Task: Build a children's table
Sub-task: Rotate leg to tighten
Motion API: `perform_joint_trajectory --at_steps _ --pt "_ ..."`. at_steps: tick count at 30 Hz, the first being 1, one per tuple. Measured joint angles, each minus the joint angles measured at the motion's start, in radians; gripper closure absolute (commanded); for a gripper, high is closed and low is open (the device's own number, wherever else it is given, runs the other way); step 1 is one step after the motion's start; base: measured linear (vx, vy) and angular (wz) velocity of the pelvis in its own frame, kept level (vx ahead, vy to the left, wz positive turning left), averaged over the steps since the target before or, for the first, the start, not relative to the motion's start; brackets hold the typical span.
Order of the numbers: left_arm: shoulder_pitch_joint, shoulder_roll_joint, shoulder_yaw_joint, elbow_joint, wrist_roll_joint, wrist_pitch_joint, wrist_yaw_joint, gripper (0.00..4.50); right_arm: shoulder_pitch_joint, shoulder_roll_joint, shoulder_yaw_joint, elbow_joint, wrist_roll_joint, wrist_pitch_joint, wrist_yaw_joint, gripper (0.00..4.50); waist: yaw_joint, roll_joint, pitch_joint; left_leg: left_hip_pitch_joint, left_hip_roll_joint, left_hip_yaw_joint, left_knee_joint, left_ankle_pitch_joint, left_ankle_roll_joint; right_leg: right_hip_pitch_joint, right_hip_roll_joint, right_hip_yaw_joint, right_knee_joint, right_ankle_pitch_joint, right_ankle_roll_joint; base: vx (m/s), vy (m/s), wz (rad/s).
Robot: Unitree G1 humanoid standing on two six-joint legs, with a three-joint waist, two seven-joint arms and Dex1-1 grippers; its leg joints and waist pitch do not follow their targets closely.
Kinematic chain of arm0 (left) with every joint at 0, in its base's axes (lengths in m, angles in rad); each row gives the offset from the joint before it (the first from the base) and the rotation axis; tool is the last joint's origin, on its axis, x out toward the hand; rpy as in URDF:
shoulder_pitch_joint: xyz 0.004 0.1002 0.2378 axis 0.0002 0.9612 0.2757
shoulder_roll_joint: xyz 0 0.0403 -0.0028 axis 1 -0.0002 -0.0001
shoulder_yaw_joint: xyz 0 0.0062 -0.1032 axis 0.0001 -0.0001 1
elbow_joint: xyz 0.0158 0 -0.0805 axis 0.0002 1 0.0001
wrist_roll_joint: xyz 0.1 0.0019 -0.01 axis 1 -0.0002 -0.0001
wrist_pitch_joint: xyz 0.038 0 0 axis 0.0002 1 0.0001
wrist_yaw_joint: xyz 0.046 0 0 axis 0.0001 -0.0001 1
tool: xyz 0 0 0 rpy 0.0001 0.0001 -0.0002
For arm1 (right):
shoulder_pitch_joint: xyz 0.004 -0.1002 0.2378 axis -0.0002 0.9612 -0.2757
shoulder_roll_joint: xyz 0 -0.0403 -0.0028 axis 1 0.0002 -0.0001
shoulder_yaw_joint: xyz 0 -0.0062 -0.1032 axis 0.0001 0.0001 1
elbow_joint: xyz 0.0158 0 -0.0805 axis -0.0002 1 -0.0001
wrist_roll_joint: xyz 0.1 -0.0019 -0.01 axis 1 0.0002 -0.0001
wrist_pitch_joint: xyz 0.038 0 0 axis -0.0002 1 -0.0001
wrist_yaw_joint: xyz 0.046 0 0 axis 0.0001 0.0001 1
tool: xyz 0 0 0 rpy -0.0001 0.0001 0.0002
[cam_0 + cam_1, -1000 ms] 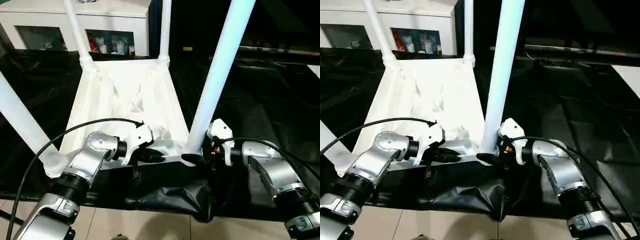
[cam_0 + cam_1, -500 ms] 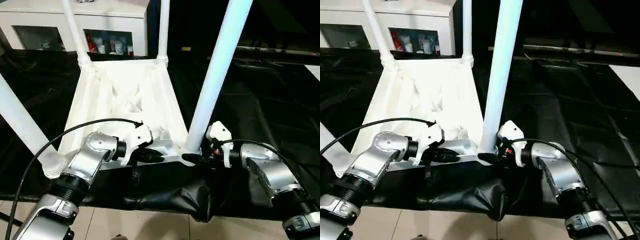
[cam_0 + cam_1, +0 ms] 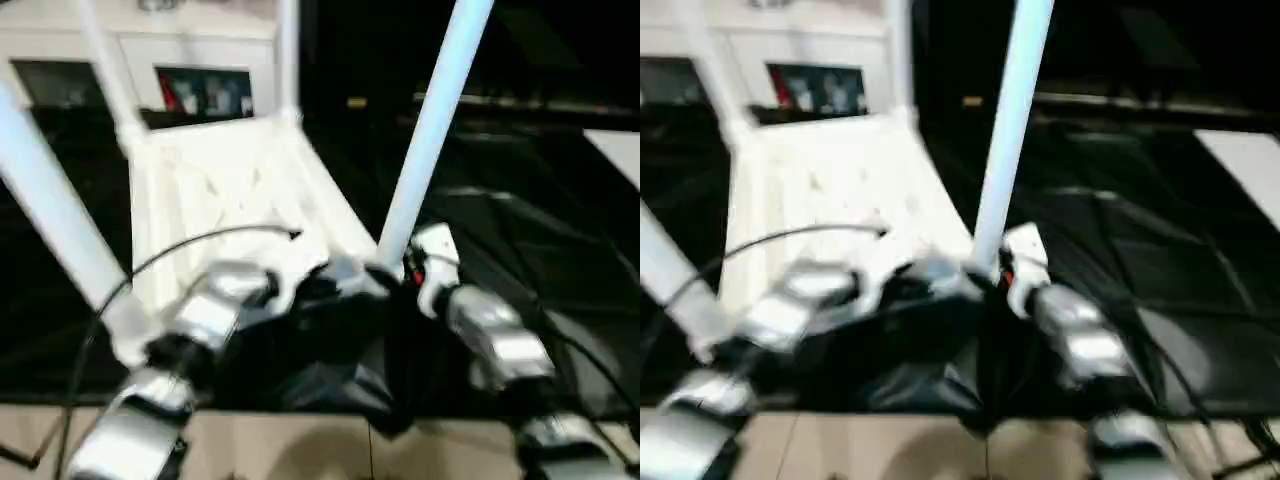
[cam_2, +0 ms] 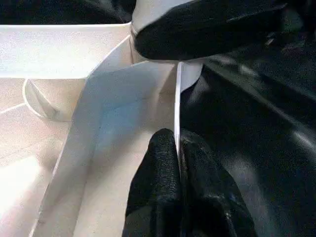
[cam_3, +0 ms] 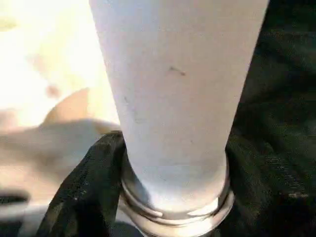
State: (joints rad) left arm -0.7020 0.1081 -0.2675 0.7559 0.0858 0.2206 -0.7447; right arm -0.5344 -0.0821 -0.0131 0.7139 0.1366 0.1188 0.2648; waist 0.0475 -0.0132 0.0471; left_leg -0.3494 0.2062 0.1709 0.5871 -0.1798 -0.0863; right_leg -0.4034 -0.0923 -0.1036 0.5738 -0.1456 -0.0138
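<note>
The white table top (image 3: 220,190) lies upside down on black cloth, ribbed underside up, with four white legs standing in its corner sockets. My left gripper (image 4: 177,163) is shut on the thin near rim of the top, one black finger on each side of it. It sits close to the near right corner (image 3: 335,285). The near right leg (image 3: 430,130) rises from that corner. My right gripper (image 5: 173,187) is shut on this leg's base just above the socket ring, and one black finger (image 5: 84,192) presses against the tube.
A white glass-door cabinet (image 3: 200,40) stands behind the table. Black cloth (image 3: 520,220) covers the work surface, bunched at its near edge above pale floor tiles (image 3: 300,440). The near left leg (image 3: 50,210) slants up past my left forearm. A white surface (image 3: 615,150) shows at the far right.
The whole picture has shifted and blurred, so the camera has moved. Both grippers stay at the table's near right corner with the same holds.
</note>
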Motion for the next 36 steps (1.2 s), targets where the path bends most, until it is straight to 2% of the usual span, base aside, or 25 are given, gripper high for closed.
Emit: perform_joint_trajectory --at_steps 3,6,8,9,10,11,15,17,23,24,26,30,34,36 --pt "-0.035 -0.052 0.006 0.058 0.003 0.013 0.083 4.50 -0.041 0.053 -0.025 0.064 -0.028 -0.036 -0.149 1.79 -0.010 0.006 0.001 -0.002 0.001 -0.005 -0.001 0.000 0.000 0.008 -0.002 -0.012 -0.018 0.000 0.000 0.000 0.000 0.00" --pt "-0.055 -0.066 0.014 0.097 0.006 0.009 0.102 4.50 -0.064 0.074 -0.029 0.103 -0.059 -0.058 -0.211 1.79 -0.017 0.014 0.002 -0.002 0.001 -0.009 -0.002 -0.001 0.002 0.015 -0.003 -0.020 -0.034 0.000 0.000 0.000 0.000 0.00" --pt "-0.056 -0.066 0.016 0.107 0.008 -0.004 0.102 4.50 -0.068 0.076 -0.027 0.112 -0.072 -0.065 -0.213 1.79 -0.019 0.014 0.002 -0.002 0.001 -0.008 0.000 -0.001 0.003 0.017 -0.003 -0.020 -0.035 0.000 0.000 0.000 0.000 0.00" --pt "-0.057 -0.065 0.016 0.113 0.008 -0.010 0.102 4.50 -0.068 0.076 -0.027 0.113 -0.072 -0.067 -0.212 1.44 -0.019 0.014 0.002 -0.001 0.000 -0.008 0.000 -0.002 0.003 0.018 -0.004 -0.019 -0.035 0.000 0.000 0.000 0.000 0.00" --pt "-0.058 -0.063 0.015 0.114 0.009 -0.013 0.102 4.50 -0.068 0.075 -0.027 0.113 -0.071 -0.070 -0.209 1.44 -0.019 0.014 0.002 -0.001 0.000 -0.007 0.000 -0.002 0.003 0.018 -0.004 -0.019 -0.035 0.000 0.000 0.000 0.000 0.00" --pt "-0.058 -0.056 0.015 0.114 0.009 -0.019 0.098 4.50 -0.067 0.072 -0.027 0.113 -0.071 -0.077 -0.199 1.10 -0.018 0.013 0.003 -0.001 0.000 -0.007 0.000 -0.002 0.003 0.017 -0.004 -0.018 -0.035 0.000 0.000 0.000 0.000 0.00" --pt "-0.058 -0.024 0.018 0.119 0.008 -0.054 0.092 4.50 -0.064 0.063 0.005 0.109 -0.073 -0.133 -0.102 1.00 -0.022 0.011 0.004 -0.003 0.001 -0.008 -0.005 -0.002 0.003 0.012 -0.003 -0.021 -0.034 0.000 0.000 0.000 0.000 0.00" --pt "-0.051 -0.007 0.017 0.107 0.009 -0.064 0.067 4.50 -0.059 0.032 0.025 0.075 -0.075 -0.133 -0.043 0.72 -0.021 0.010 0.005 -0.002 0.001 -0.008 -0.007 -0.002 0.003 0.008 -0.003 -0.021 -0.034 0.000 0.000 0.000 0.000 0.00" --pt "-0.010 0.046 0.004 0.040 0.007 -0.096 -0.040 4.50 -0.013 -0.098 0.070 -0.046 -0.088 -0.104 0.148 0.29 0.004 0.009 0.005 -0.001 0.000 -0.001 -0.009 -0.001 0.003 0.002 -0.003 -0.013 -0.018 0.005 -0.006 0.000 0.000 0.00" --pt "0.005 0.063 -0.003 0.017 0.003 -0.111 -0.079 4.50 0.014 -0.145 0.099 -0.096 -0.085 -0.091 0.244 0.21 0.011 0.009 0.005 -0.001 0.000 0.000 -0.008 -0.001 0.003 0.001 -0.003 -0.010 -0.012 0.005 -0.006 0.000 0.000 0.00" --pt "0.027 0.087 -0.011 -0.018 -0.007 -0.128 -0.141 4.50 0.054 -0.206 0.130 -0.149 -0.067 -0.069 0.367 0.12 0.015 0.010 0.005 0.000 0.001 0.001 -0.010 -0.002 0.003 0.001 -0.003 -0.009 -0.008 0.005 -0.006 0.000 0.000 0.00" --pt "0.079 0.155 -0.018 -0.103 -0.046 -0.142 -0.294 4.50 0.119 -0.307 0.171 -0.267 -0.013 -0.008 0.585 0.05 0.037 0.010 0.005 -0.001 0.001 0.000 -0.013 -0.001 0.003 -0.003 -0.001 -0.006 0.004 0.000 -0.002 0.000 0.000 0.00" --pt "0.104 0.175 -0.035 -0.166 -0.066 -0.117 -0.384 4.50 0.117 -0.329 0.174 -0.280 0.017 0.001 0.680 0.05 0.054 0.011 0.004 -0.001 0.002 0.001 -0.013 -0.001 0.002 -0.004 -0.001 -0.006 0.005 -0.001 -0.008 0.000 0.000 0.00" --pt "0.109 0.184 -0.041 -0.182 -0.072 -0.114 -0.400 4.50 0.117 -0.325 0.176 -0.280 0.025 0.001 0.703 0.05 0.056 0.011 0.004 -0.001 0.002 0.002 -0.012 -0.001 0.002 -0.006 -0.002 -0.004 0.005 -0.001 -0.008 0.000 0.000 0.00"
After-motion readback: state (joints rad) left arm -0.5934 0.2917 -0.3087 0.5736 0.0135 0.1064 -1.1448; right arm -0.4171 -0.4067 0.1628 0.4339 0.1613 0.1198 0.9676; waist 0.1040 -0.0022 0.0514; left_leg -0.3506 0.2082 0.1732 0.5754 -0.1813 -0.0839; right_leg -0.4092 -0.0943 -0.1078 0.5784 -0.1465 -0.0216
